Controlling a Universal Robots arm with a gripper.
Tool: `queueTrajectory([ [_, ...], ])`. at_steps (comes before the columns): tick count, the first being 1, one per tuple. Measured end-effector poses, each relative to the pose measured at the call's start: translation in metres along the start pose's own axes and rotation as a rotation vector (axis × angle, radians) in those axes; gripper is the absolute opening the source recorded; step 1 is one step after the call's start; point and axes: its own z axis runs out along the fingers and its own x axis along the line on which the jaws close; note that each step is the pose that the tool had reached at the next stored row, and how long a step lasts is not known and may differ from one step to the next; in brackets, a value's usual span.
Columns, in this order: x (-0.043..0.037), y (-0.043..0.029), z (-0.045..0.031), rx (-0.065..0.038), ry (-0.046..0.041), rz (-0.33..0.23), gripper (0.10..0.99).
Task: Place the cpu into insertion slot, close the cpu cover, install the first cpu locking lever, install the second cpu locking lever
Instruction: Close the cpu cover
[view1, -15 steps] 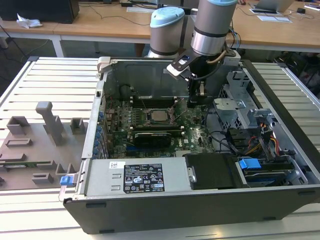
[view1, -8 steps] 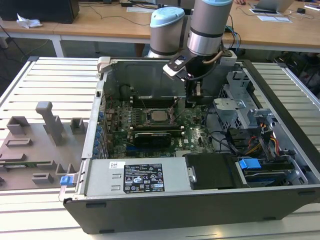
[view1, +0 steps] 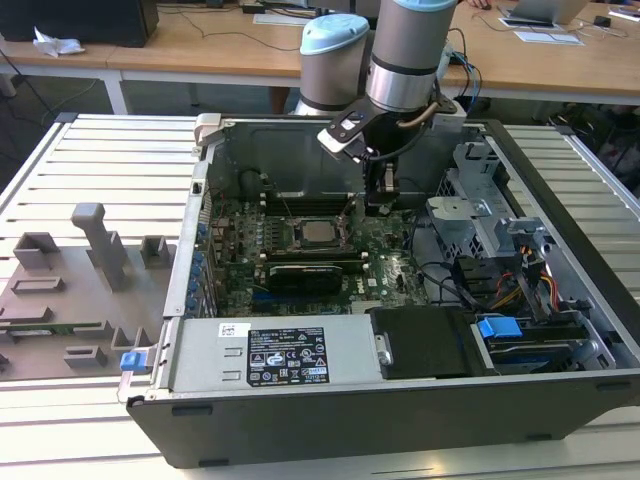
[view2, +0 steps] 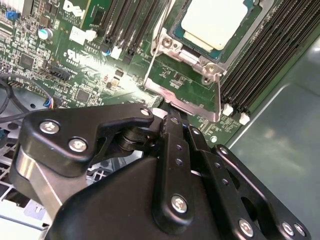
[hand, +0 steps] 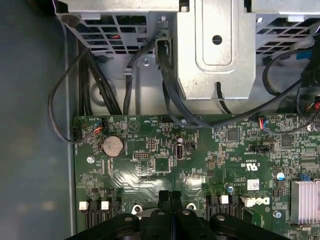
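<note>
Though already seated in slot (view2: 171, 44), cpu (view2: 215, 20) uncovered: cover (view2: 185, 97) raised alongside, levers (view2: 160, 37) seemingly unlatched. Pincer (view2: 170, 117) closed, tips at cover's edge, nothing visibly gripped. Done: placement. Left: cover, both levers.

In the exterior view the computer case (view1: 400, 420) sits mid-frame on the table (view1: 110, 160), the cpu (view1: 318, 233) lying in the insertion slot (view1: 297, 237) at its centre — the gripper (view1: 380, 207) just right of it, the power supply (view1: 270, 352) toward the lower edge, the drive cage (view1: 470, 215) at right, a fixture tray (view1: 60, 300) far left.
</note>
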Motion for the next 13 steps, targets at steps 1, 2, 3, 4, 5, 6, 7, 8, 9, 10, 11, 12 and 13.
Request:
queueTrajectory([
  [1, 0.0000, -0.0006, 0.0000, 0.000, -0.0001, 0.000, 0.106],
  [2, 0.0000, -0.0020, 0.0001, 0.000, -0.0001, 0.000, 0.106],
  [3, 0.0000, -0.0028, 0.0002, 0.000, 0.0000, 0.000, 0.106],
  [4, 0.0000, -0.0037, 0.0002, 0.000, -0.0001, 0.000, 0.106],
  [5, 0.0000, -0.0053, 0.0004, 0.000, 0.0000, 0.000, 0.106],
  [6, -0.0001, -0.0072, 0.0004, 0.000, -0.0001, 0.000, 0.106],
  [7, -0.0001, -0.0086, 0.0005, 0.000, -0.0002, 0.000, 0.106],
  [8, -0.0001, -0.0098, 0.0005, 0.000, -0.0001, 0.000, 0.106],
  [9, -0.0001, -0.0129, 0.0006, 0.000, 0.0000, 0.000, 0.106],
  [10, -0.0002, -0.0149, 0.0006, 0.000, -0.0001, 0.000, 0.106],
  [11, -0.0002, -0.0165, 0.0007, 0.000, -0.0001, 0.000, 0.106],
  [12, -0.0002, -0.0193, 0.0007, 0.000, -0.0001, 0.000, 0.106],
  [13, -0.0002, -0.0203, 0.0007, 0.000, 0.0000, 0.000, 0.106],
])
